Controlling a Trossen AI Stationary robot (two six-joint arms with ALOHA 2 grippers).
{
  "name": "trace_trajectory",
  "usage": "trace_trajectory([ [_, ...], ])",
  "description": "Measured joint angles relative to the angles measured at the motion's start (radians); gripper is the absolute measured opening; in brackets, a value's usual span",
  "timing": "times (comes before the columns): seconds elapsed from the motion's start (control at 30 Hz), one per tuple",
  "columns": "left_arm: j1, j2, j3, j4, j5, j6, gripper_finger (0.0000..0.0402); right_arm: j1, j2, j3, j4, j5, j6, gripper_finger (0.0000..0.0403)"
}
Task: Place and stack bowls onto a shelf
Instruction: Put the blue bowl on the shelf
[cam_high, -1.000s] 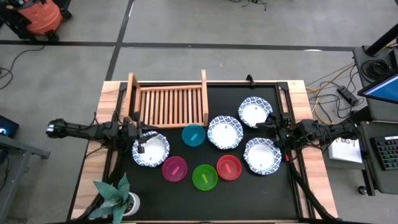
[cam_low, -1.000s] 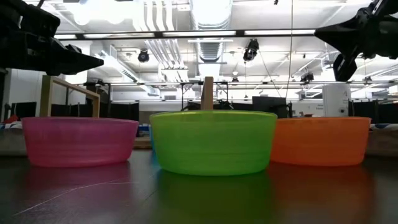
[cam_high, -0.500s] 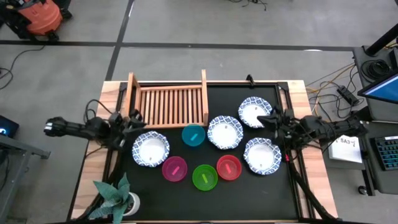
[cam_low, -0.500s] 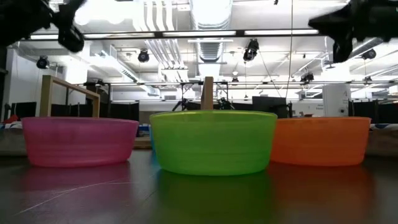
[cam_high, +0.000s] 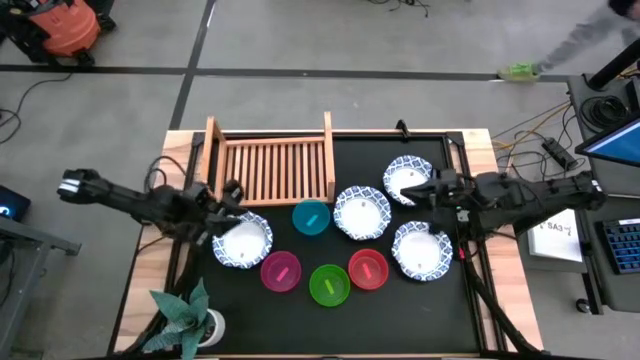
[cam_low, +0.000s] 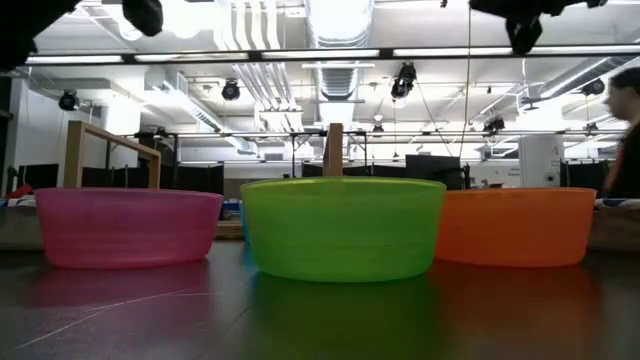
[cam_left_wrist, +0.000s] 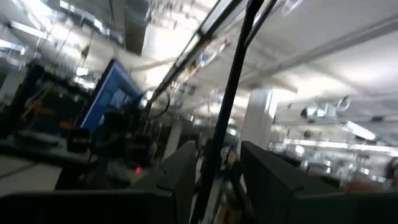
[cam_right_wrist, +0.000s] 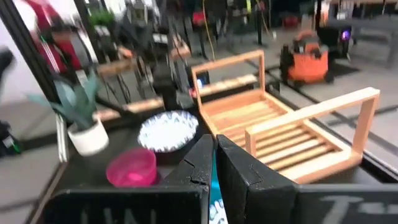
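Both arms have risen and shifted since a second ago: left end effector (cam_high: 228, 194) now hangs over the shelf's near-left corner, beside a patterned bowl (cam_high: 242, 240); right end effector (cam_high: 426, 190) hovers by the rightmost rear patterned bowl (cam_high: 410, 179). Right fingers sit nearly closed, empty; left fingers parted with a narrow gap, empty.

Progress: none. Shelf (cam_high: 272, 170) holds nothing. All eight bowls rest on the desk (cam_high: 470, 300): four patterned, plus cyan (cam_high: 311, 217), magenta (cam_high: 281, 271), green (cam_high: 330, 285), red (cam_high: 368, 268).

Low view shows three small bowls and a sliver of the cyan one; end effectors cut off at its top. Left wrist view blurred, no bowls visible.
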Motion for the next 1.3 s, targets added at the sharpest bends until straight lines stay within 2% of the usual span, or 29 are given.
trace_trajectory([
  [0.17,0.000,0.082,0.164,-0.355,-0.008,0.049,0.0111,0.000,0.125,0.060,-0.007,0.001,-0.022,0.0011],
  [0.33,0.000,0.141,0.326,-0.730,-0.152,0.078,0.0111,0.000,0.263,0.145,-0.008,0.000,-0.059,0.0011],
  [0.47,0.000,0.166,0.392,-0.879,-0.213,0.123,0.0111,0.000,0.386,0.243,-0.018,0.000,-0.105,0.0011],
  [0.7,-0.001,0.139,0.374,-0.900,-0.217,0.152,0.0111,0.000,0.617,0.527,-0.228,0.000,-0.203,0.0011],
  [0.9,0.000,0.105,0.327,-0.907,-0.286,0.120,0.0111,0.000,0.819,0.773,-0.371,0.000,-0.310,0.0011],
  [1.13,-0.001,0.090,0.323,-0.916,-0.289,0.099,0.0111,0.000,1.032,0.990,-0.547,-0.001,-0.394,0.0011],
  [1.3,-0.001,0.097,0.318,-0.930,-0.289,0.099,0.0111,-0.001,1.156,1.096,-0.672,-0.034,-0.420,0.0011],
])
